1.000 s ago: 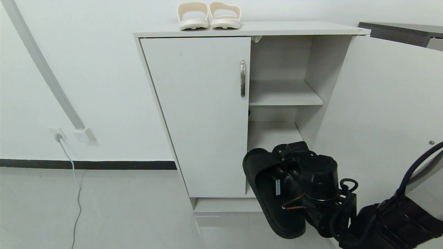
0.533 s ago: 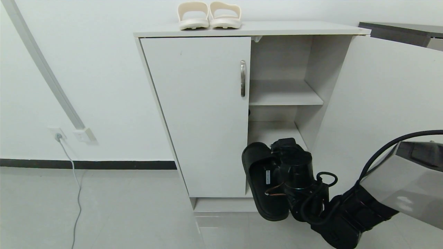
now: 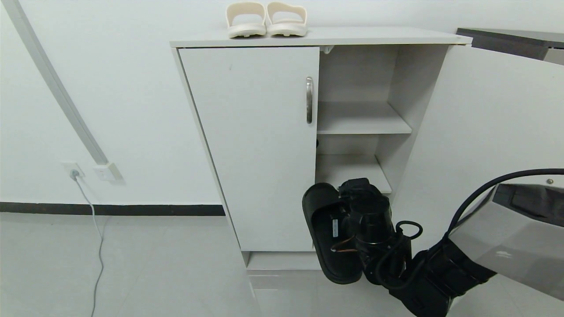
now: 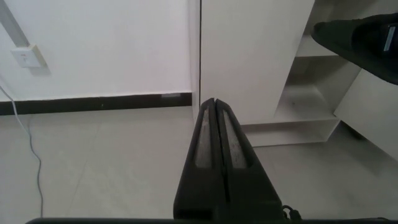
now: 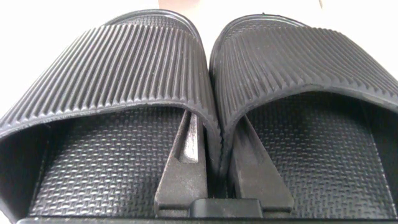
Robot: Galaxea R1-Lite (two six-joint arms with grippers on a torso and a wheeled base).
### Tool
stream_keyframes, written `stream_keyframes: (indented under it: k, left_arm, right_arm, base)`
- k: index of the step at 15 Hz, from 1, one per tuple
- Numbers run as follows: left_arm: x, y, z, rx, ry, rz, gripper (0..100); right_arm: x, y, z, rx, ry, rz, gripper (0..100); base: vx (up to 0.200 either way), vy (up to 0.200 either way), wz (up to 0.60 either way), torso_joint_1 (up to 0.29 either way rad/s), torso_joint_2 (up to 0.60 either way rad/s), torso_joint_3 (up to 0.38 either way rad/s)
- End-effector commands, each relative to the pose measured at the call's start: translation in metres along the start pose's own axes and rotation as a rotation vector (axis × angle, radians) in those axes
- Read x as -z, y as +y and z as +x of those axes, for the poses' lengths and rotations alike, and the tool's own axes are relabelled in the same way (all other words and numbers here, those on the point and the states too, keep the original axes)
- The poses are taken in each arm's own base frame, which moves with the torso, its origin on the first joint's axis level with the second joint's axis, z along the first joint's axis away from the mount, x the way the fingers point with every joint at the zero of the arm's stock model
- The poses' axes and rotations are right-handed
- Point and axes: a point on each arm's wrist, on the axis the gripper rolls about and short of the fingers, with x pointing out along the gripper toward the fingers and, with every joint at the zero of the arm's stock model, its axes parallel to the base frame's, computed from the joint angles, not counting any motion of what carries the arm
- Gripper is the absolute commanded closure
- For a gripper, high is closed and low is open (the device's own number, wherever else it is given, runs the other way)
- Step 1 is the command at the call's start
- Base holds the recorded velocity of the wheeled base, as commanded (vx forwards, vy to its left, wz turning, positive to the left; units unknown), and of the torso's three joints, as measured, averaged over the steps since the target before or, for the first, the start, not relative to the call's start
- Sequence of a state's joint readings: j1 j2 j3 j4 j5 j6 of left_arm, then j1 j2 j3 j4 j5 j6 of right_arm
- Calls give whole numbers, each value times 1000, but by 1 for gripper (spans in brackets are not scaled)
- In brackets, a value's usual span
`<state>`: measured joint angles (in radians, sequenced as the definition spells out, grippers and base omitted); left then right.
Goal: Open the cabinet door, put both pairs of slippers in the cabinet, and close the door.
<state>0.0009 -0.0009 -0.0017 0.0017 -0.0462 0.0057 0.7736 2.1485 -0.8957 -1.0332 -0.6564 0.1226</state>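
Note:
The white cabinet (image 3: 246,145) has its right door (image 3: 480,145) swung open and its left door shut. In front of the open lower compartment my right gripper (image 3: 348,207) is shut on a pair of black slippers (image 3: 326,233), held on edge with the soles facing away. In the right wrist view one finger (image 5: 186,162) sits inside each slipper, pinching the two ribbed straps (image 5: 211,81) together. A pair of cream slippers (image 3: 266,20) stands on the cabinet top. My left gripper (image 4: 215,134) is shut on nothing, low over the floor left of the cabinet.
Two bare shelves (image 3: 361,119) show inside the open half. A wall socket with a grey cable (image 3: 94,220) is at the left, above the tiled floor. A grey surface (image 3: 511,39) stands behind the open door.
My right arm has carried the black slippers to the left, closer to the cabinet's lower compartment. The cream slippers and the doors have not moved.

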Motion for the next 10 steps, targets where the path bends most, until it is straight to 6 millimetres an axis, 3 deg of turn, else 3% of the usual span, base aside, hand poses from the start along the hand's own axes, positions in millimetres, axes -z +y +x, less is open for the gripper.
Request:
stream_keyframes:
  k: [1, 5, 10]
  left_arm:
    - [0, 0, 0, -1, 2, 0, 100]
    - [0, 0, 0, -1, 2, -1, 100]
    - [0, 0, 0, -1, 2, -1, 100]
  right_arm:
    - [0, 0, 0, 0, -1, 1, 100]
    - [0, -1, 1, 19, -3, 2, 100]
    - [1, -2, 2, 27, 0, 0, 100]
  base:
    - [0, -200, 0, 2, 7, -2]
    - [0, -200, 0, 1, 10, 2]
    - [0, 0, 0, 0, 0, 0]
